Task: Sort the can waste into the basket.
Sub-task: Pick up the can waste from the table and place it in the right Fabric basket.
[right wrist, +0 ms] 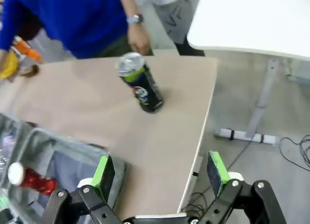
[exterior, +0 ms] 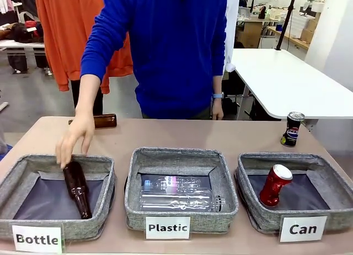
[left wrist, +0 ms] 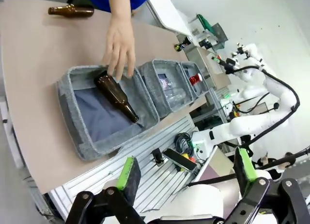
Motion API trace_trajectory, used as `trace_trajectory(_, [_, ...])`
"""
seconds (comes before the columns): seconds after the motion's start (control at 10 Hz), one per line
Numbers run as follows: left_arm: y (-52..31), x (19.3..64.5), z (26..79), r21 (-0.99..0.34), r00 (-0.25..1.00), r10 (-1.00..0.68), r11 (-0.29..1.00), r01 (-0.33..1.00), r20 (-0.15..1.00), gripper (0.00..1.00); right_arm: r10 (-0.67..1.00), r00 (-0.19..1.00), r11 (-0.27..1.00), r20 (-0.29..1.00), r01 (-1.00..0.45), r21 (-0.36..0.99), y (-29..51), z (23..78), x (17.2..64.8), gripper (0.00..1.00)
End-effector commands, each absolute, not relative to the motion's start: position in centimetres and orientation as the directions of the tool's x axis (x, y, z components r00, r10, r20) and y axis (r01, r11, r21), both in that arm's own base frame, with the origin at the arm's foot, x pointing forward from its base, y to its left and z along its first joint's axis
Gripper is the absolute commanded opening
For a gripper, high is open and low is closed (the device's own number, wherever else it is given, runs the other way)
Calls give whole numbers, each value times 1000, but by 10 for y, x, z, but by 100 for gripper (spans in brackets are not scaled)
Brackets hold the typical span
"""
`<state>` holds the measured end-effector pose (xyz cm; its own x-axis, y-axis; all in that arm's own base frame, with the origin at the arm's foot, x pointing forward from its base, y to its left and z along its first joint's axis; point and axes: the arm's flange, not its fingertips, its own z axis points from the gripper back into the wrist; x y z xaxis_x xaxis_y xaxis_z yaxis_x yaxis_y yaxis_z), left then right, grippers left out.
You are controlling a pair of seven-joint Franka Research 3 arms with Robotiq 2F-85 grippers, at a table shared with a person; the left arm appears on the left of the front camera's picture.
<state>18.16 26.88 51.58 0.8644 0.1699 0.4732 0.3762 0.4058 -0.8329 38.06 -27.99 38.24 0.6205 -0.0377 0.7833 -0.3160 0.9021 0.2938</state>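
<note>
Tan counter [exterior: 182, 134] w/ Bottle basket [exterior: 83, 230], Plastic basket [exterior: 212, 222], Can basket [exterior: 262, 223] along the front. Behind em: brown bottle [exterior: 102, 121] lying far left, black can [exterior: 293, 129] upright far right.

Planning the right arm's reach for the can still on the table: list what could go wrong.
The black can stands upright near the table's far right corner; a glancing touch from the open right end effector could tip it off. The red can leans inside the Can basket; a dropped can could land on it.
</note>
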Motion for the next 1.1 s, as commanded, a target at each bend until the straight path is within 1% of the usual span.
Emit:
trace_trajectory(0.0, [260,189,527,-822,865,137,411,394,483,100,-57,660,862,749,-347,371,-256,350,417,100])
trace_trajectory(0.1, [254,193,528,-823,873,124,417,386,472,100,-183,690,770,700,-341,538,-260,344,418,100])
trace_trajectory(0.2, [249,203,528,-829,884,111,415,374,454,100,-40,646,895,762,-317,315,-263,363,398,100])
trace_trajectory(0.4, [232,221,528,-832,896,65,405,380,440,100,-40,646,895,762,-317,315,-263,363,398,100])
trace_trajectory(0.5, [216,228,528,-828,892,62,405,388,448,100,-73,670,863,738,-328,384,-254,345,409,100])
trace_trajectory(0.6, [192,241,520,-827,877,124,415,379,464,100,32,652,843,758,-424,330,-251,341,413,100])
trace_trajectory(0.7, [163,253,511,-838,881,106,379,393,461,100,64,597,812,799,-497,306,-248,330,426,100])
trace_trajectory(0.8, [140,263,501,-850,894,58,342,400,444,100,101,549,797,830,-544,263,-242,324,436,100])
trace_trajectory(0.9, [120,271,492,-858,913,-8,338,388,409,100,127,510,781,851,-580,232,-234,321,443,100])
trace_trajectory(1.0, [100,280,479,-869,925,-66,324,374,374,100,136,485,789,864,-580,201,-230,320,453,100])
